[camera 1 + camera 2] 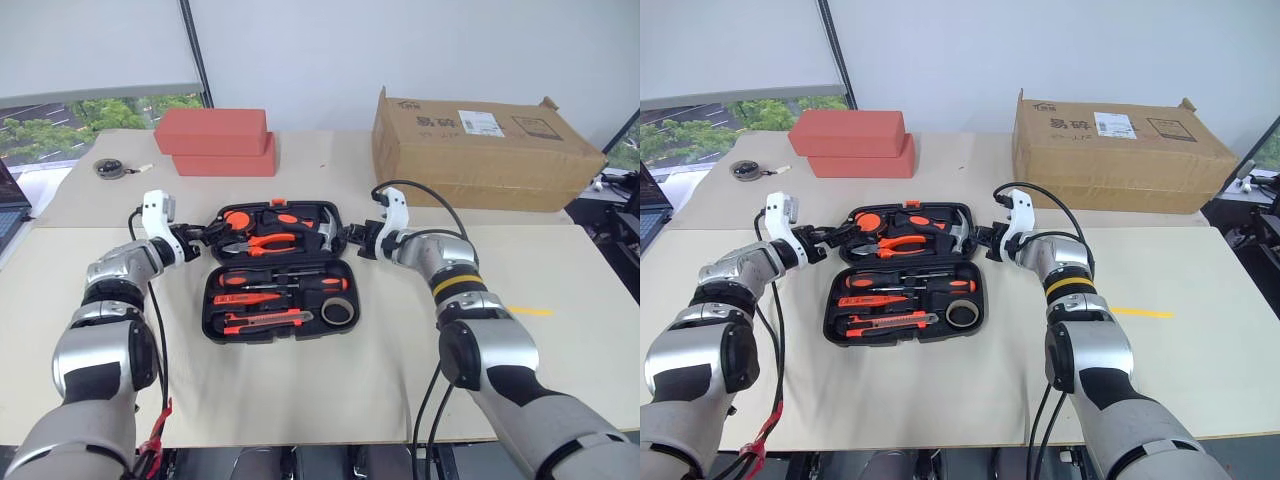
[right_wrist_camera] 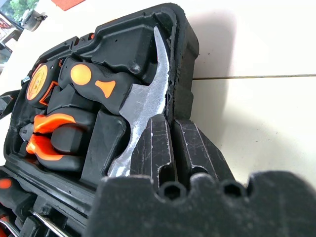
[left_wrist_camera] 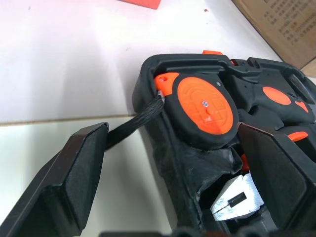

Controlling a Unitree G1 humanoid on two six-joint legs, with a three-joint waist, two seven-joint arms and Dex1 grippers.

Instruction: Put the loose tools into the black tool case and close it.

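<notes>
- Pale tabletops fill the room's middle, pushed together under a window and a white wall, and the black tool case point(image 1: 277, 270) lies open flat near the front of them.
- Its near half holds the loose tools in their slots: two screwdrivers point(image 1: 285, 282), the slim tester pen point(image 1: 245, 298), the utility knife point(image 1: 262, 320) and the tape ring point(image 1: 337, 311) at the corner.
- Its far half carries the hammer point(image 1: 320, 228), the orange-handled pliers point(image 1: 262, 243) and a round orange tape measure point(image 3: 205, 106).
- I see nothing of the set lying loose on the table, so I judge the loading done; the closing is what remains, as the far half is not yet folded over.
- The right gripper point(image 1: 350, 238) sits at the far half's right edge, its fingers point(image 2: 168, 148) together and pinching the rim just beside the hammer head.
- The left gripper point(image 1: 197, 240) is at the far half's left edge, its fingers point(image 3: 69, 177) wide apart, one either side of the rim, not clamped on it.
- A black strap point(image 3: 133, 123) from the tape measure hangs out over that left rim and may get trapped at closing.
- Farther back stand two stacked red boxes point(image 1: 213, 141), a small dark disc point(image 1: 110, 168) with a white tab, and a big cardboard box point(image 1: 480, 150).
</notes>
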